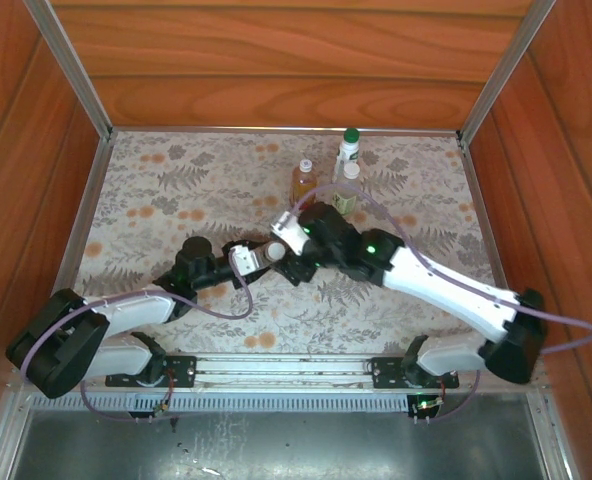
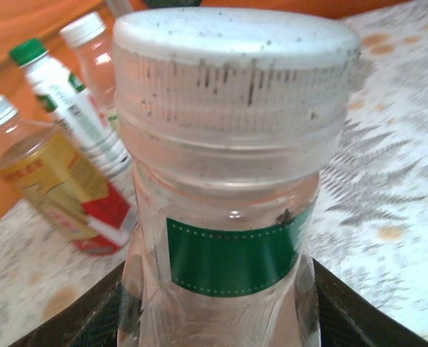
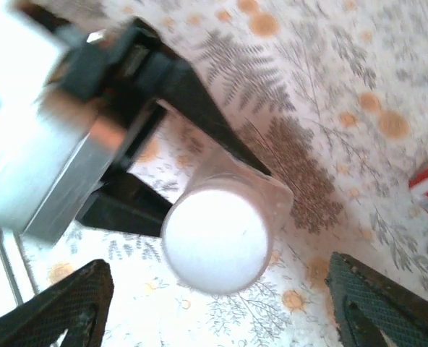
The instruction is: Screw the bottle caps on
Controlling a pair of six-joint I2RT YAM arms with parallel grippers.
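Your arms meet in the middle: left clamped, right spread wide.

Your left arm (image 1: 201,265) reaches forward and to the right, and your left gripper (image 1: 259,256) is closed on the body of the clear bottle (image 2: 228,260), a dark finger (image 2: 91,329) against each side. Your right arm (image 1: 446,285) stretches forward and to the left with the wrist bent downward, so your right gripper (image 1: 288,232) hangs just above the left one, pointing down. Its fingers (image 3: 62,311) stand wide apart, clear of the white cap (image 3: 214,238) on both sides.
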